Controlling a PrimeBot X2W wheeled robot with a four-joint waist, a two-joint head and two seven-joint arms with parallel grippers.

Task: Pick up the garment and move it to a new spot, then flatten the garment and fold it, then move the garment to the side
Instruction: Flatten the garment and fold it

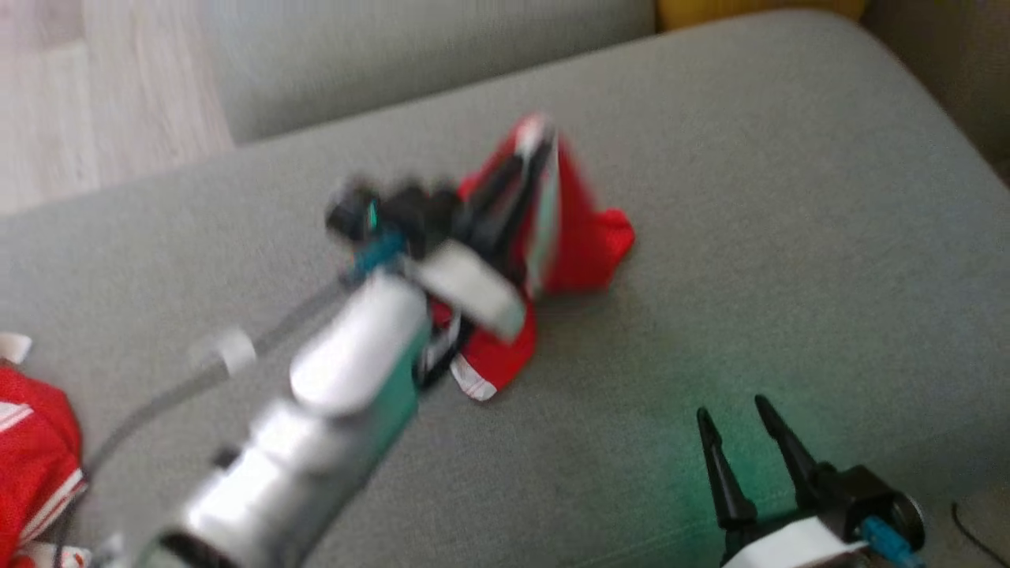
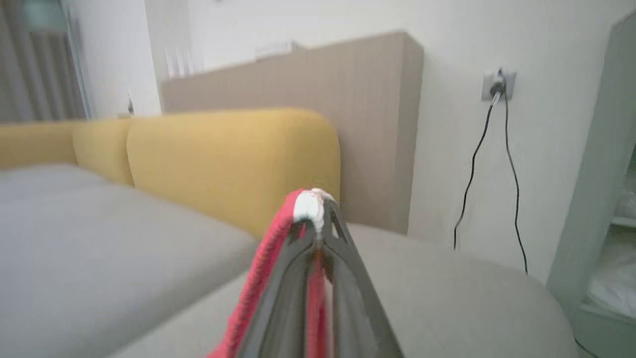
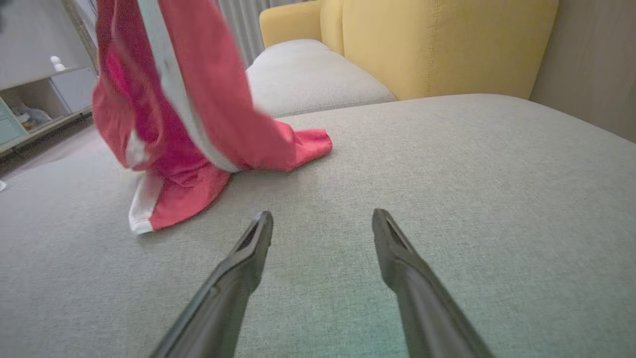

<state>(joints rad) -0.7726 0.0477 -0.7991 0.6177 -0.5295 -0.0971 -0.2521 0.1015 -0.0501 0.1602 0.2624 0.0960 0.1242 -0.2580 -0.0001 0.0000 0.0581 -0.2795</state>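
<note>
Left claw [image 2: 315,223] first, hard up against its own wrist lens: two dark fingers pressed together with a fold of the garment [image 3: 208,99] pinched between them; red mesh runs down the gap and a white-trimmed edge bunches over the tips. The grip sits high on the cloth, presumably so the rest can hang free and open out under its own weight; the head view of this arm is smeared, so which edge is pinched I cannot tell.

Garment hangs from that pinch as a tall red tent with a white stripe down it; lower hem and one corner touch the grey cushion [image 3: 497,199], not yet off it. Judged stage: pick-up made; carry to the new spot unfinished; flattening and folding not begun.

Right claw [image 3: 322,219] low over the cushion, near the hem but apart from it; fingers spread wide, nothing in them; likely parked there to take a second corner.

Outward: yellow backrest [image 2: 223,159] behind the cushion; a second red-and-white cloth [image 1: 31,457] at the head view's lower left, well apart.

Risk: a dragging hem could twist the jersey.
</note>
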